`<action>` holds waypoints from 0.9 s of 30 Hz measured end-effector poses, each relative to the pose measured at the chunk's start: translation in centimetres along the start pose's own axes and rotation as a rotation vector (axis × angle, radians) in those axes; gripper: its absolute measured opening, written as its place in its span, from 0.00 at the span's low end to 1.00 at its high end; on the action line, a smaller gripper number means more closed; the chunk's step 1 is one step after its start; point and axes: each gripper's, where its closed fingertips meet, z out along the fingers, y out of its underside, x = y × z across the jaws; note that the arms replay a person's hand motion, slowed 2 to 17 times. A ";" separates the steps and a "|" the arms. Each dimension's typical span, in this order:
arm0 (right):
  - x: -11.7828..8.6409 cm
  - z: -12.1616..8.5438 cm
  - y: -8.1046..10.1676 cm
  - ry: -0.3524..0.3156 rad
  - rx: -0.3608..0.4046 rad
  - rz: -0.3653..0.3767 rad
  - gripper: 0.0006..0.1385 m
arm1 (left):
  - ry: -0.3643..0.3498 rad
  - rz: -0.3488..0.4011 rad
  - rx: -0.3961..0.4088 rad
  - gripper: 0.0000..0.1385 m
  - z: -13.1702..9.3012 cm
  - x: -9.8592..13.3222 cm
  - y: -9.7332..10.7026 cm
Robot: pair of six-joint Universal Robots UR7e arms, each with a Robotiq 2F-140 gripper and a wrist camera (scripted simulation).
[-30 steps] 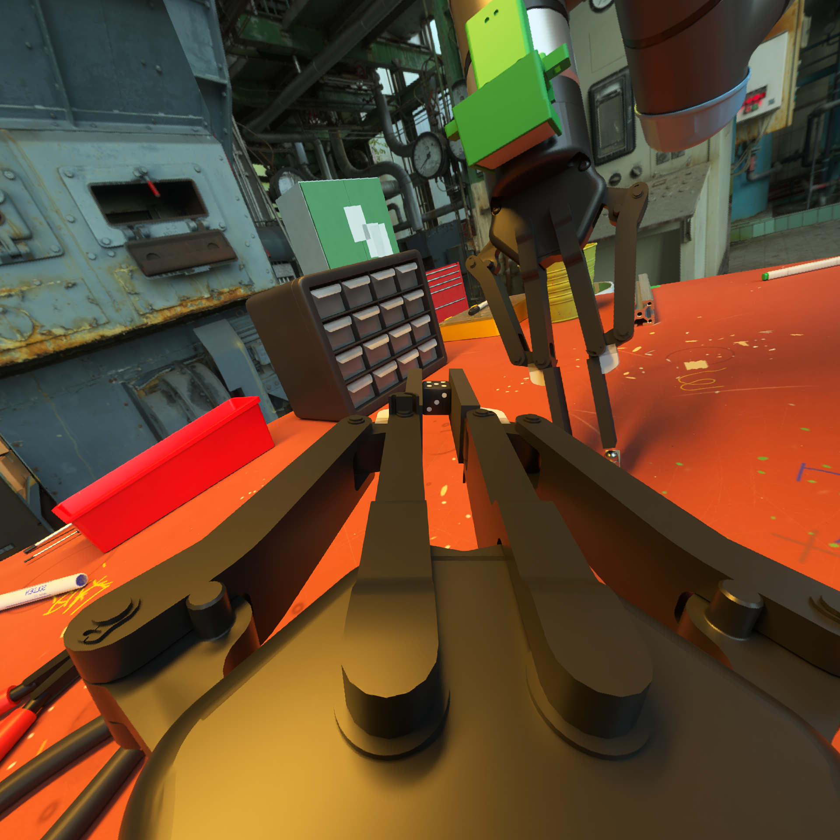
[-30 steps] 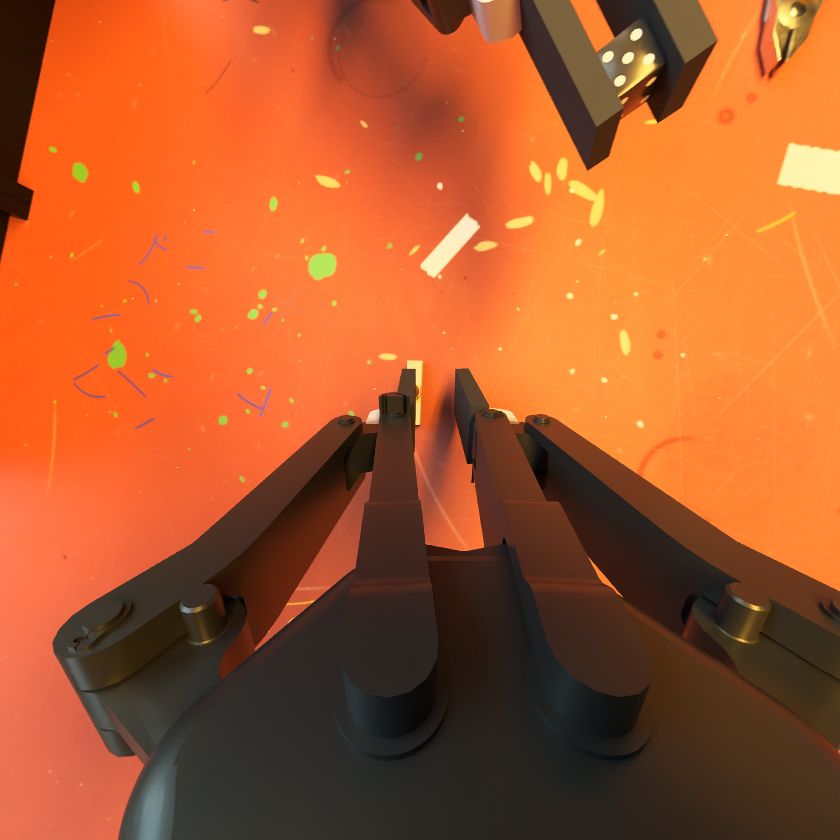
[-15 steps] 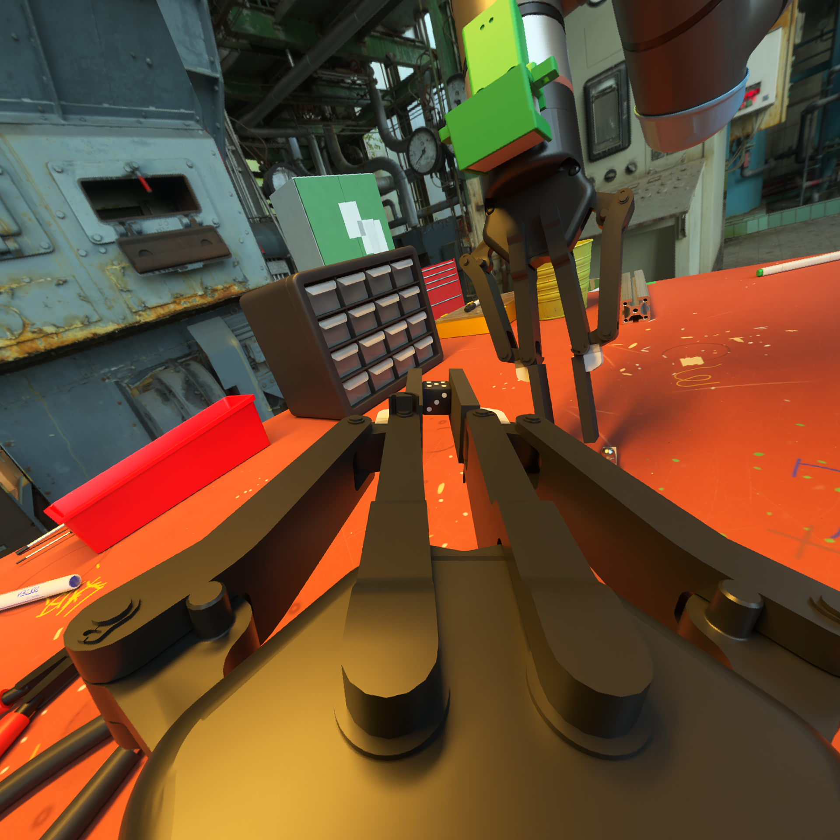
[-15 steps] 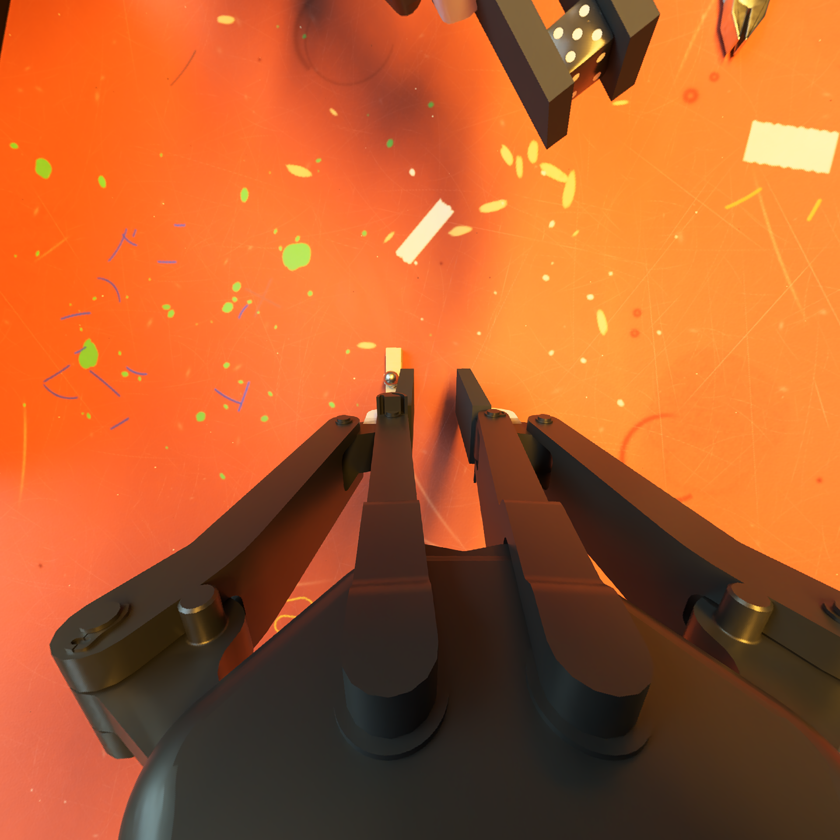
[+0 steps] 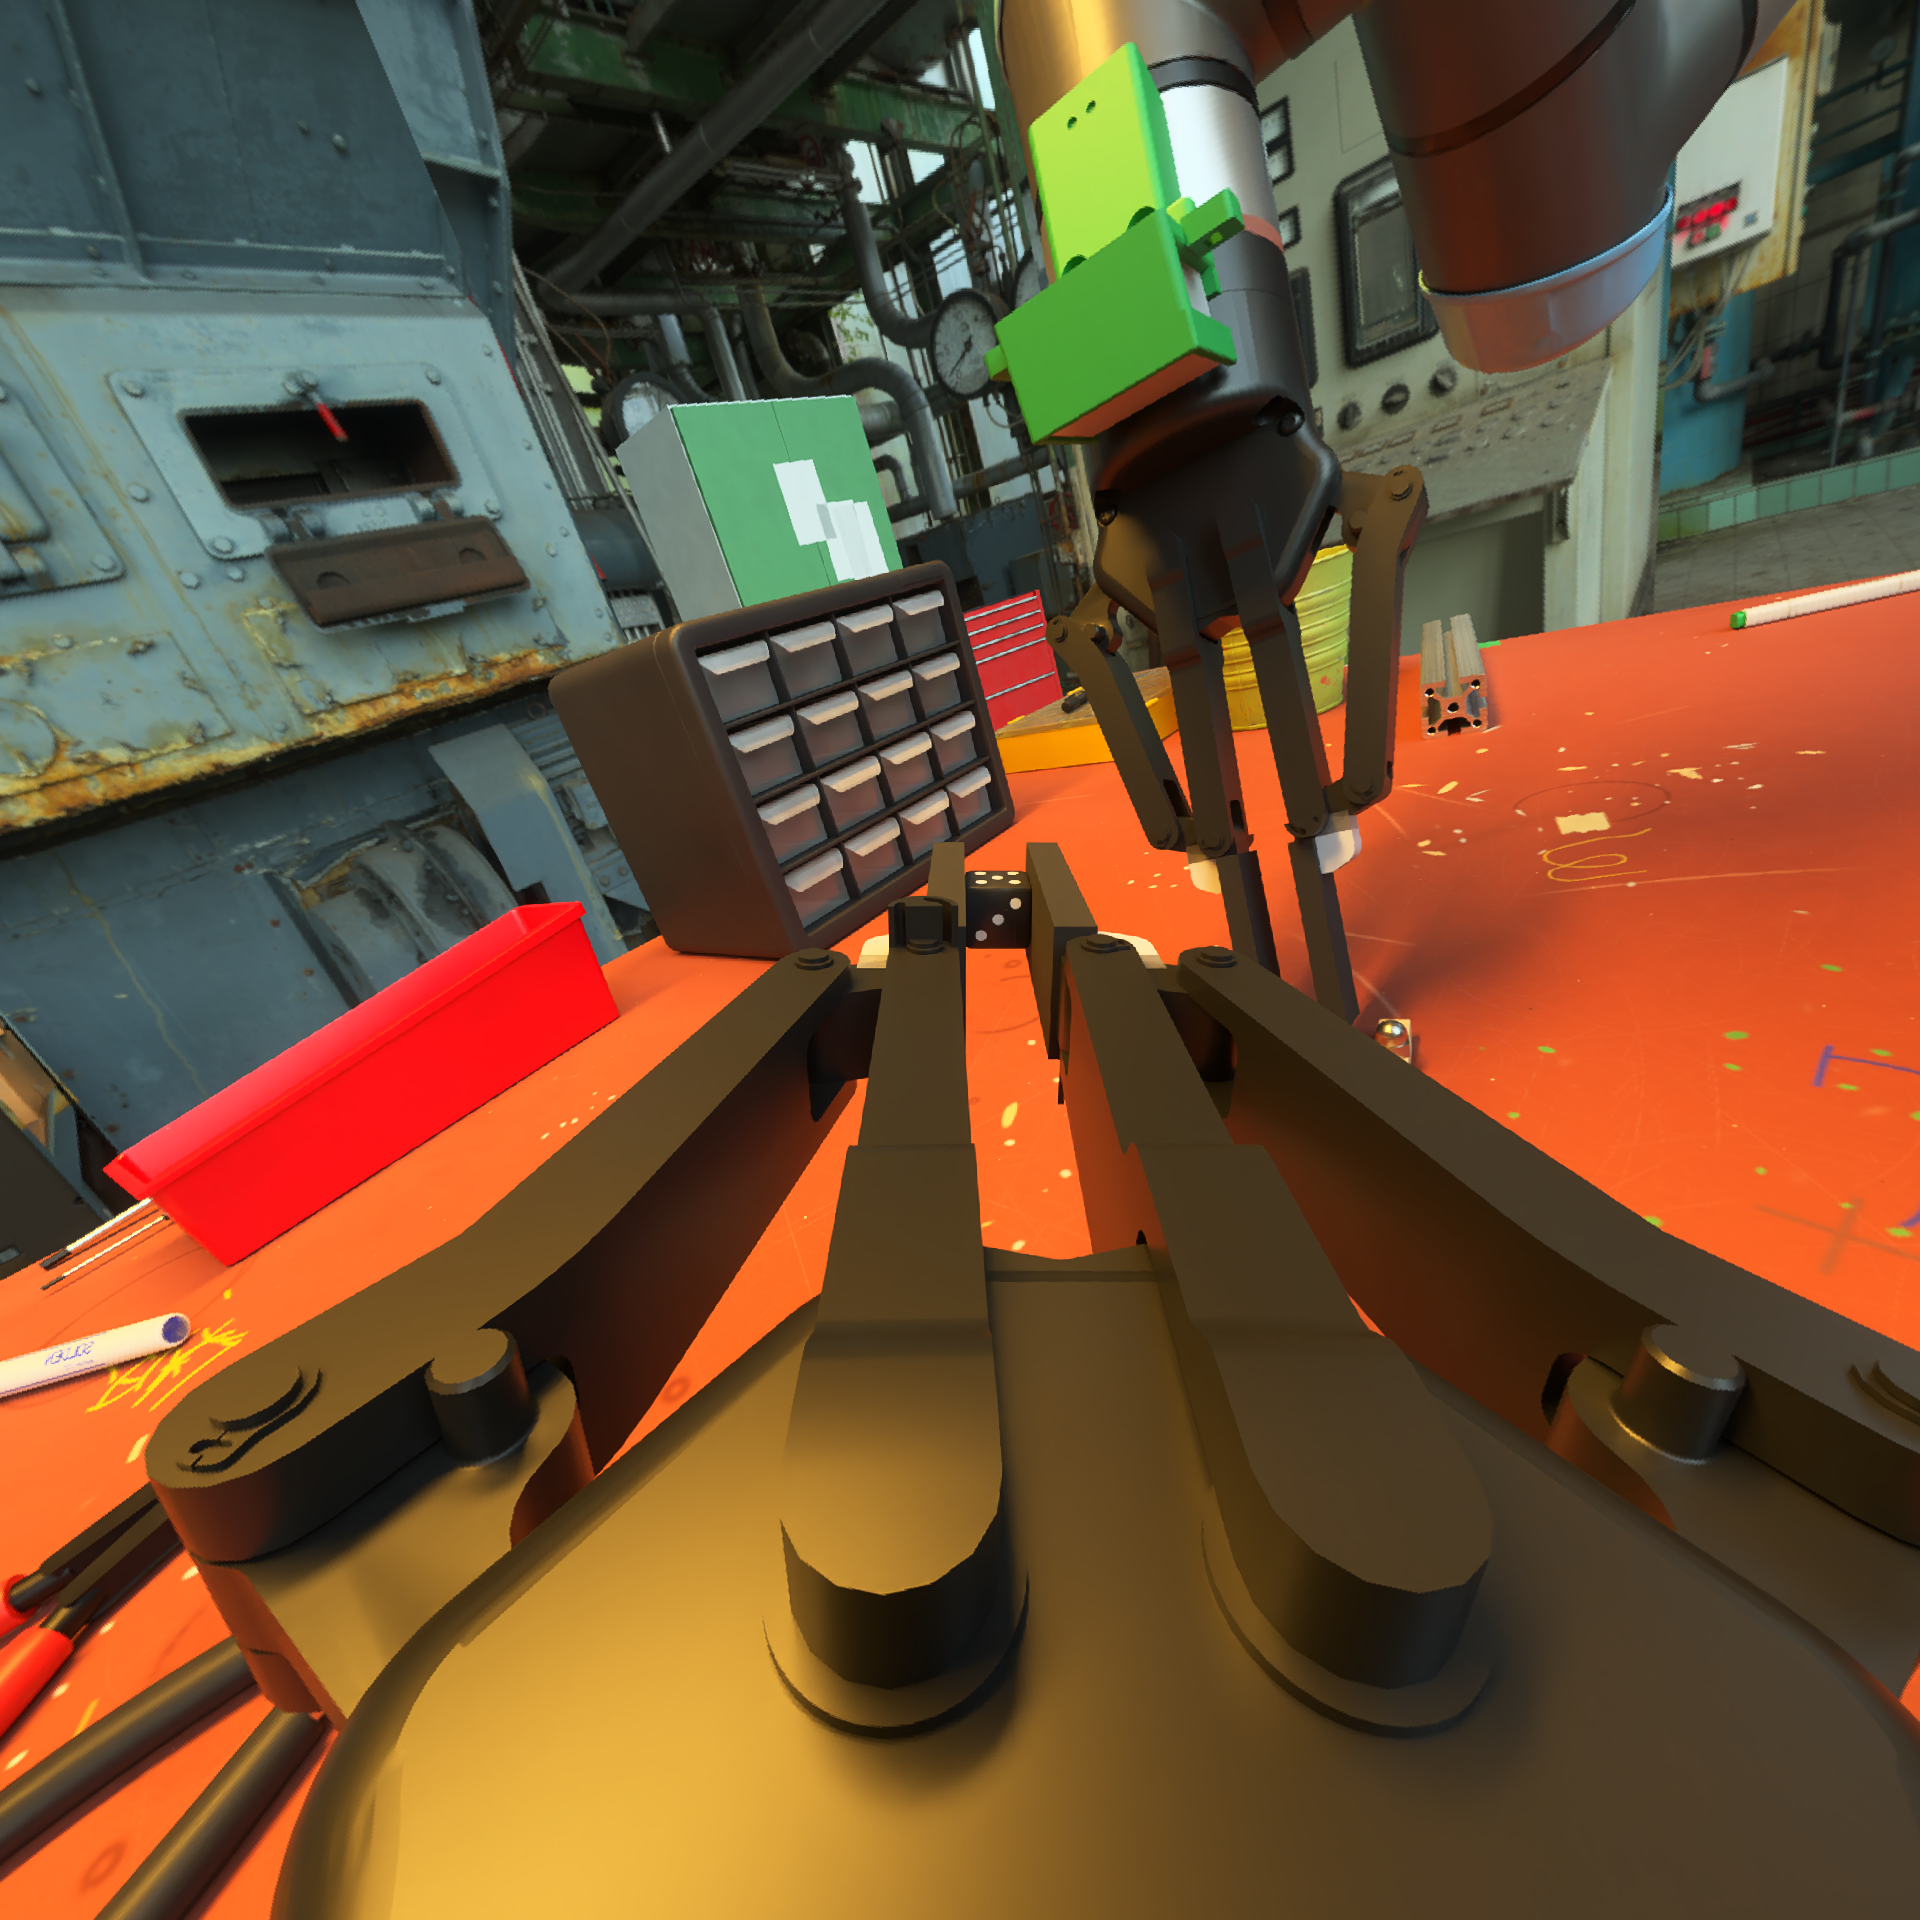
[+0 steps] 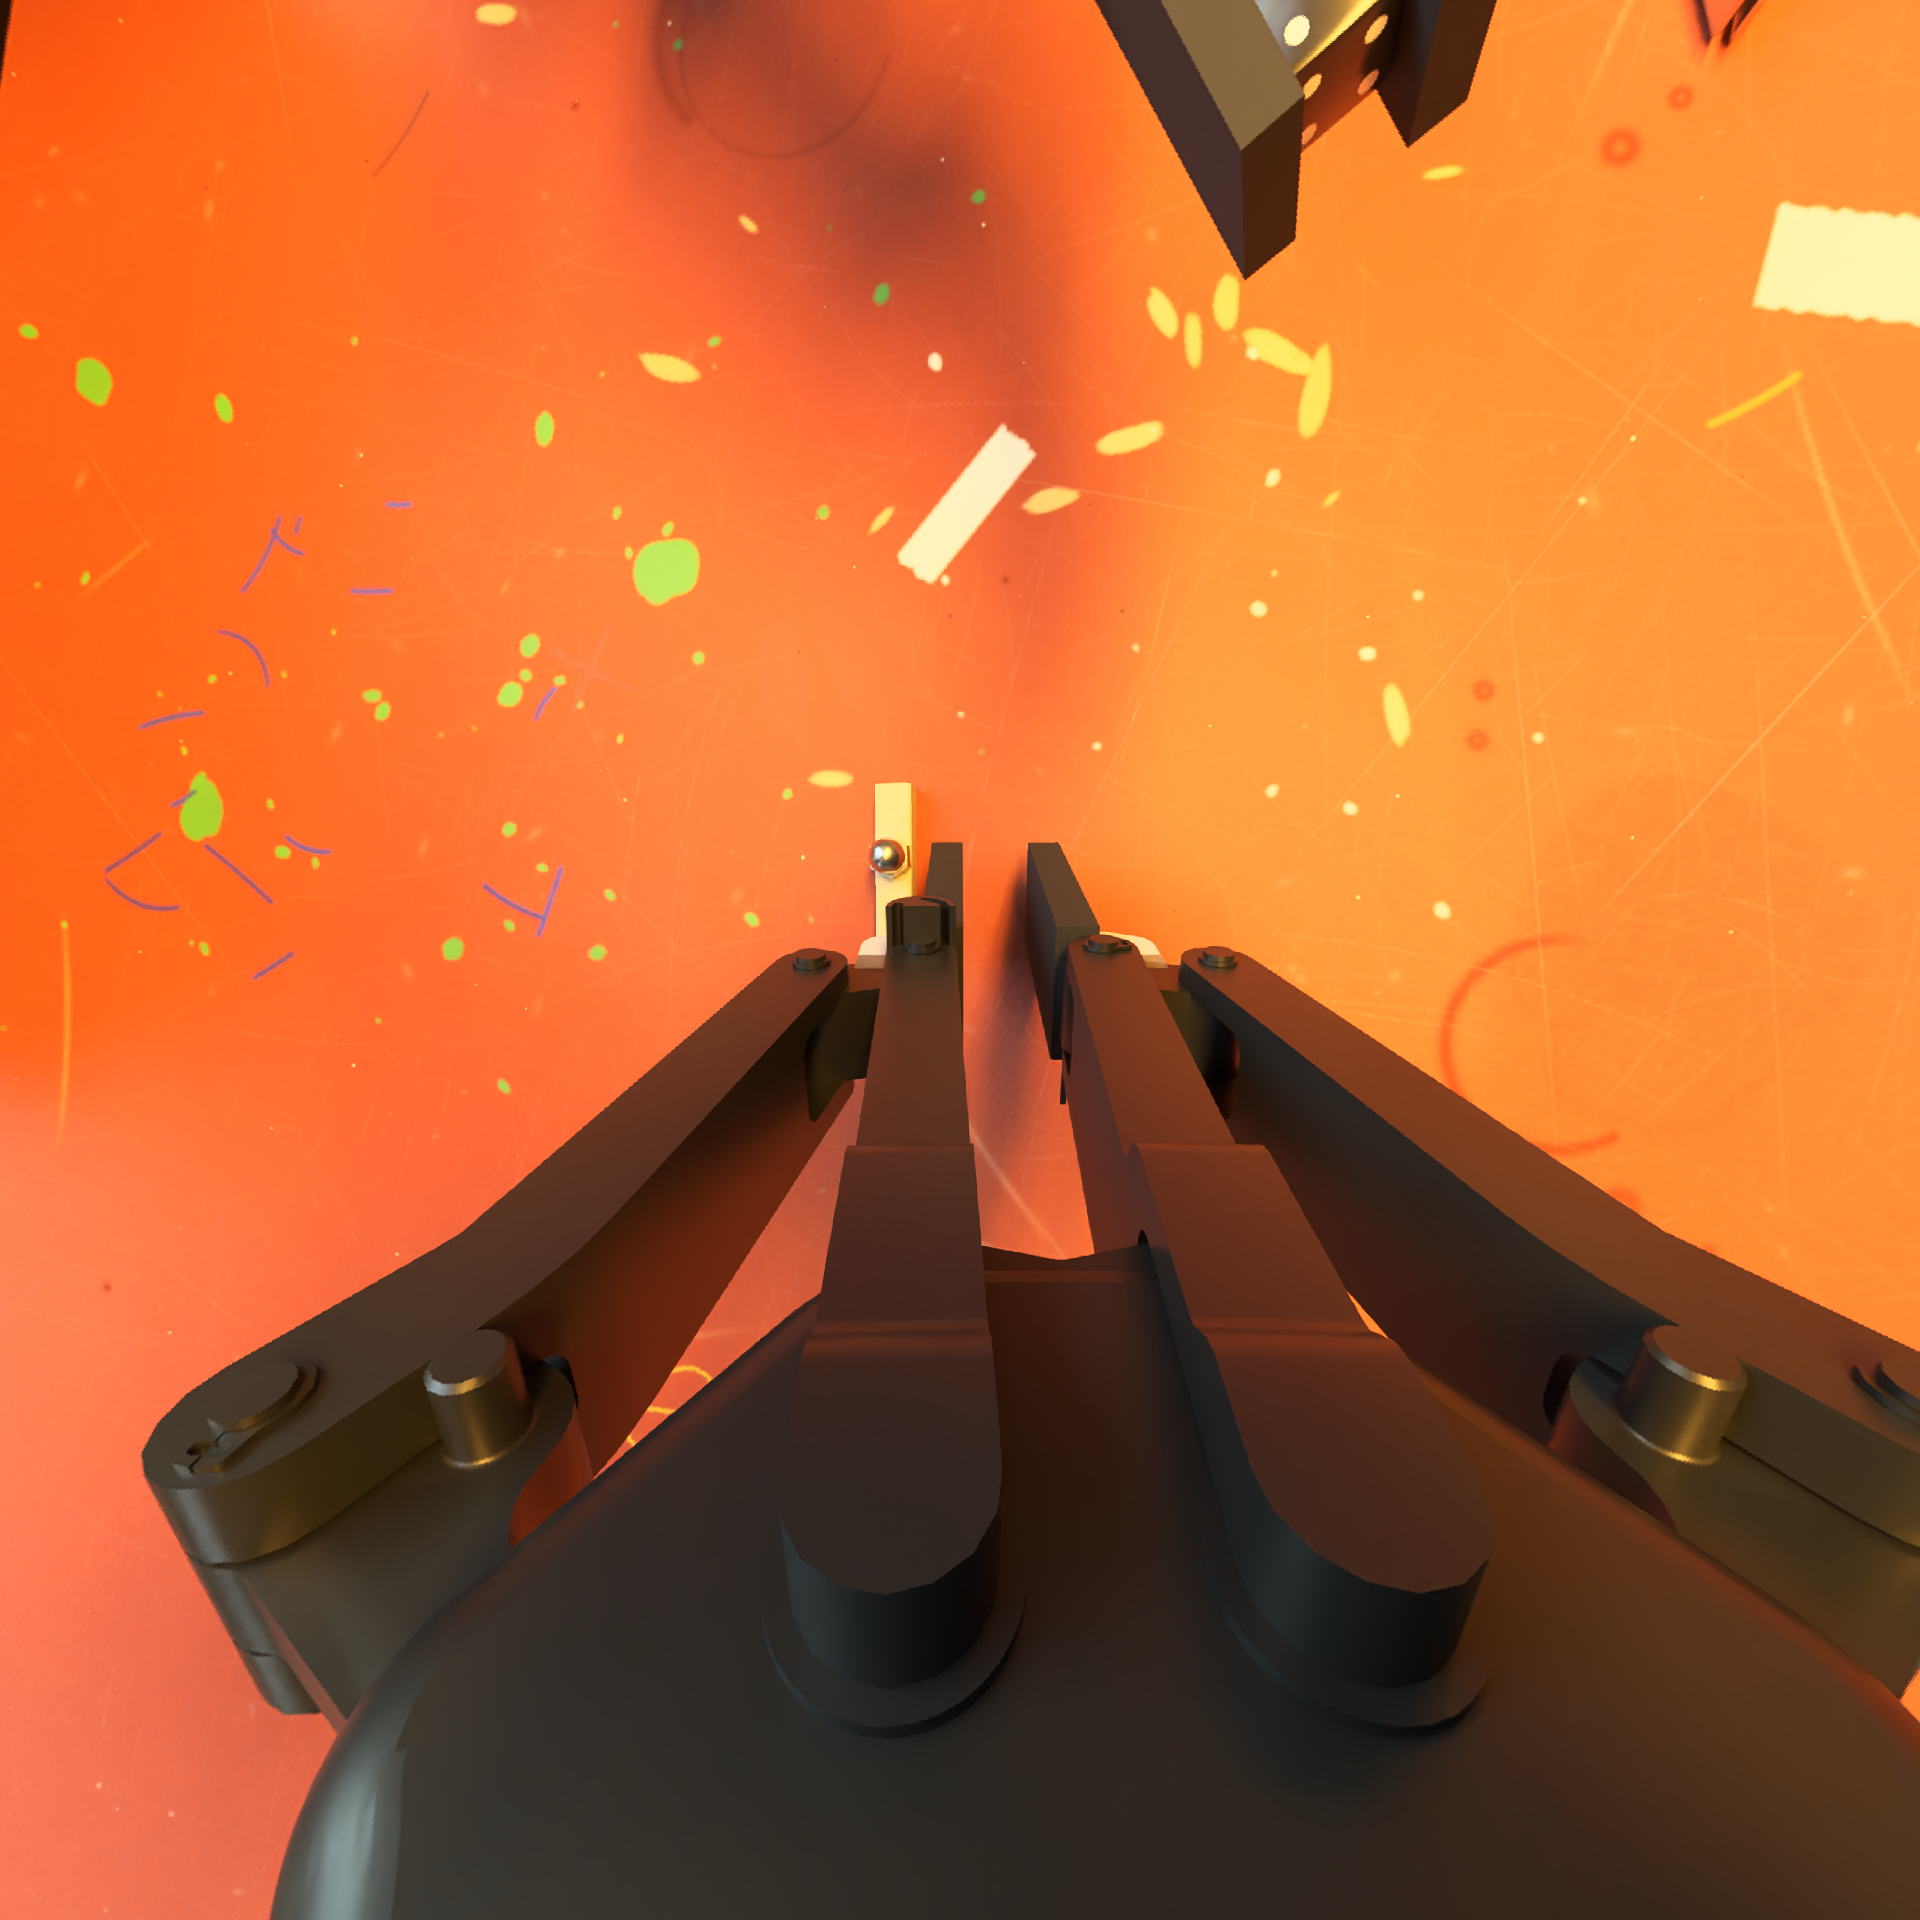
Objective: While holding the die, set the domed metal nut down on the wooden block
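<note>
The left hand (image 5: 995, 883) clamps the black die (image 5: 997, 907). The right hand (image 6: 994, 878), fingers apart and empty, hangs beside the wooden block (image 6: 891, 821), where the domed nut (image 6: 886, 857) rests.

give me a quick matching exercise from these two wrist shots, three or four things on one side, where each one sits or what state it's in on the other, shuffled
Things:
1. die
2. domed metal nut
3. right gripper
4. red bin

States or places:
A. on the wooden block
B. jaws apart, holding nothing
C. near the table edge, beside the drawer cabinet
D. clamped in the left gripper

Pairs: 1-D, 2-A, 3-B, 4-C
</note>
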 end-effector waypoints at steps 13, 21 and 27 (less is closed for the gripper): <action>0.2 0.0 0.3 -0.022 0.008 0.032 0.01 | 0.008 0.004 -0.003 0.11 0.1 0.2 0.0; -0.1 0.1 -0.1 -0.036 0.030 0.014 0.01 | 0.016 0.003 -0.007 0.11 0.1 0.3 0.2; -1.0 0.3 -0.4 -0.091 0.041 -0.009 0.01 | 0.021 0.003 -0.010 0.11 0.2 0.4 0.2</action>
